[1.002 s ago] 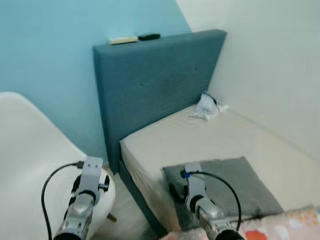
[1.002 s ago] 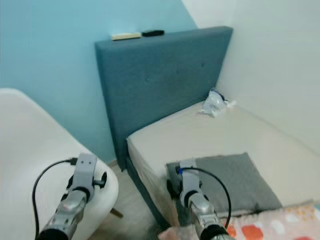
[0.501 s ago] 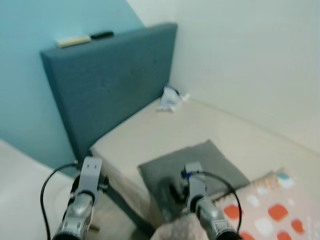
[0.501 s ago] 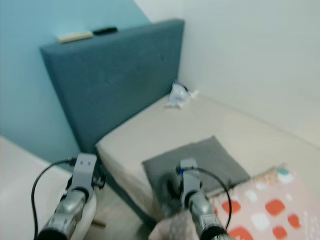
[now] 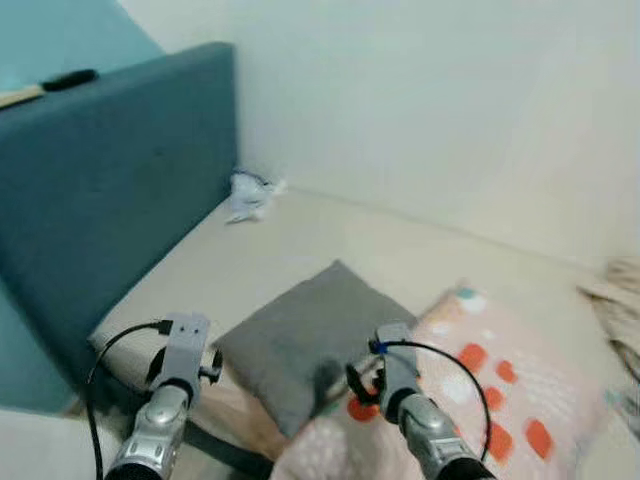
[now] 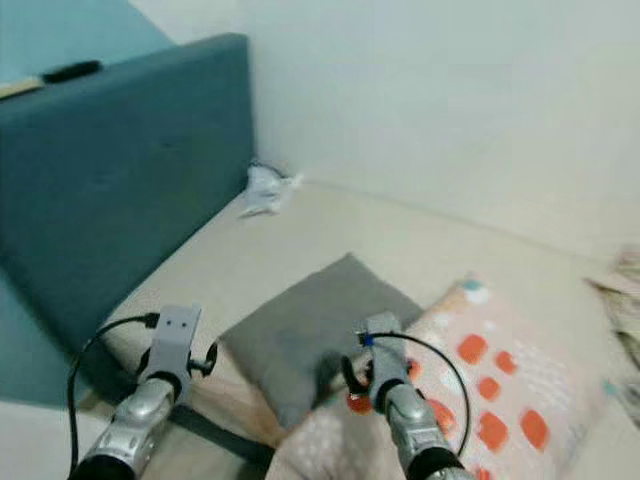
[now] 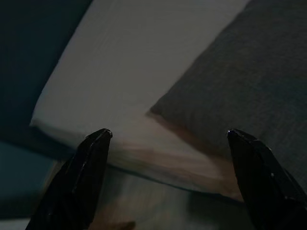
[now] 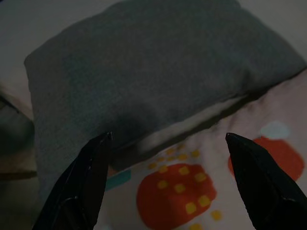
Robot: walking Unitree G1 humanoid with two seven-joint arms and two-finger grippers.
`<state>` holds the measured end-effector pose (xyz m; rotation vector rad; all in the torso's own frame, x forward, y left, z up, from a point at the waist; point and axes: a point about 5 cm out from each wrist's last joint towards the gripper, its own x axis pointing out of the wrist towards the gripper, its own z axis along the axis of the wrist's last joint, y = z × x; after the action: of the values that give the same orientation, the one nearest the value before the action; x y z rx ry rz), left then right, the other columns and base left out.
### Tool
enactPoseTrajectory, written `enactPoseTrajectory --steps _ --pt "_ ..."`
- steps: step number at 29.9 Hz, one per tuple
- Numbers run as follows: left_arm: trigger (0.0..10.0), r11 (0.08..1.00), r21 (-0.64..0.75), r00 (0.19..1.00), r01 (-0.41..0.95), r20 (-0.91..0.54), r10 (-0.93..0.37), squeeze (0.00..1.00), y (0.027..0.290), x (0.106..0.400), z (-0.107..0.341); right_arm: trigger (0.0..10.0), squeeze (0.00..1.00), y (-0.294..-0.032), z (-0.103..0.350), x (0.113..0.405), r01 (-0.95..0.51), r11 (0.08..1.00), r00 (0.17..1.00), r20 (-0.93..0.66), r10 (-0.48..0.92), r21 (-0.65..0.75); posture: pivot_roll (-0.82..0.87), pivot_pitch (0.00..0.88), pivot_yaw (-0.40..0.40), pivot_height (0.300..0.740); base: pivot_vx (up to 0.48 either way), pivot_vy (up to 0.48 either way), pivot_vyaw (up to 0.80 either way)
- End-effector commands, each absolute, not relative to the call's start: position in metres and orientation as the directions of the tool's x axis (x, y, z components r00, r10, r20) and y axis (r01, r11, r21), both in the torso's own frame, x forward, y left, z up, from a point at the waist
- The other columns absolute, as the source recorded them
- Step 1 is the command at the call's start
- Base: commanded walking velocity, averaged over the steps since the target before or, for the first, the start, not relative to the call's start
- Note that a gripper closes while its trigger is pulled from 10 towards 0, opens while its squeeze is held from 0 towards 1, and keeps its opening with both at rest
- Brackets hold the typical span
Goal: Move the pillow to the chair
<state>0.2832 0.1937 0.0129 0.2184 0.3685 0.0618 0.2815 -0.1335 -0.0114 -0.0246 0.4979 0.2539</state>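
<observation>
Grey pillow (image 5: 305,335) lay on the bed (image 5: 330,240), diagonal, near corner toward the right pincer (image 8: 168,184), which was spread just beside its edge; left pincer (image 7: 168,179), also spread, sat off the pillow's far-left corner, less near

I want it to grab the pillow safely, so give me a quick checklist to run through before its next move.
1. Flat grey fabric pillow in view on the bed: ok.
2. Left claw open, nothing held: ok.
3. Right claw open, aimed at the pillow's edge: ok.
4. Pillow free of the pink cushion with orange spots: not ok, the cushion meets its edge.
5. Claws touching the pillow: not ok, both hover short of it.
6. Crumpled white bag by the blue padded headboard lies away from the pillow: ok.
</observation>
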Motion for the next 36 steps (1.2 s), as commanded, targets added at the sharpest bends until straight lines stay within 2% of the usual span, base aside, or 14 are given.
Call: enactPoseTrajectory --steps 1,27,36 --pt "10.0 0.974 0.226 0.928 -0.016 -0.360 0.099 0.00 0.194 0.282 0.011 10.0 0.00 -0.138 -0.012 0.282 -0.239 0.971 0.847 -0.481 0.225 0.033 0.00 0.000 -0.049 0.740 0.000 0.000 -0.80" --pt "10.0 0.974 0.223 0.920 -0.021 -0.378 0.107 0.00 0.193 0.278 0.006 10.0 0.00 -0.142 -0.015 0.278 -0.220 0.975 0.848 -0.489 0.206 0.029 0.00 0.008 -0.052 0.740 0.000 0.000 -0.80" --pt "10.0 0.976 0.215 0.926 -0.023 -0.364 0.102 0.00 0.190 0.286 0.011 10.0 0.00 -0.145 -0.004 0.291 -0.204 0.979 0.868 -0.457 0.194 0.029 0.00 0.000 -0.050 0.740 0.000 0.000 -0.80"
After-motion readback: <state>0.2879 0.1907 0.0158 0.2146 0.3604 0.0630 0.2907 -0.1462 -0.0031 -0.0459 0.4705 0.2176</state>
